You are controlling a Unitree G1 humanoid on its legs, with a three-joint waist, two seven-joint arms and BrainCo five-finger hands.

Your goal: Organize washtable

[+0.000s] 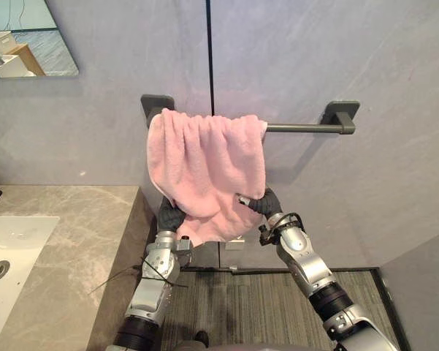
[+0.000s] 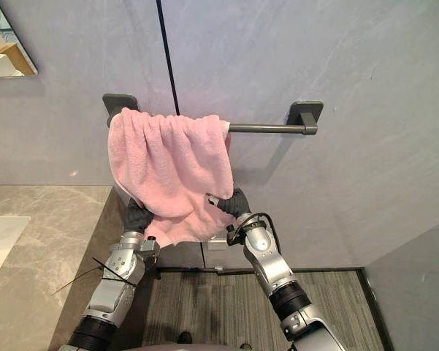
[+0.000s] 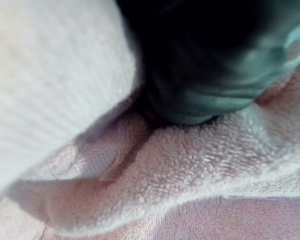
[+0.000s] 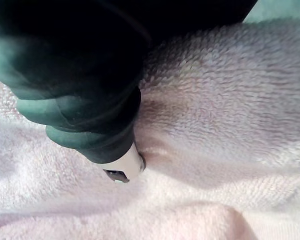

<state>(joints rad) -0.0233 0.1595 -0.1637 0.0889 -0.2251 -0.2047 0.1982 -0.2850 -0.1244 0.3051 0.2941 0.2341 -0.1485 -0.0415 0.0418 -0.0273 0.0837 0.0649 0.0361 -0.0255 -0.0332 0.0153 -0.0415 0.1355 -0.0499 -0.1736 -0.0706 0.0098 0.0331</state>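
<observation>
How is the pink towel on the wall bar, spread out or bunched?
Bunched: the towel hangs in folds over the left end of the bar; its right part is bare.

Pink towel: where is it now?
Eye views: pink towel hangs over the left end of the wall rail, right of the counter, left hand and right hand at its lower edge.

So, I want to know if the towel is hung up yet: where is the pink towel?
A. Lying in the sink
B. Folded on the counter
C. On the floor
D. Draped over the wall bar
D: the pink towel hangs over the dark towel bar, bunched toward the bar's left end, with the left hand and right hand at its lower edge.
</observation>
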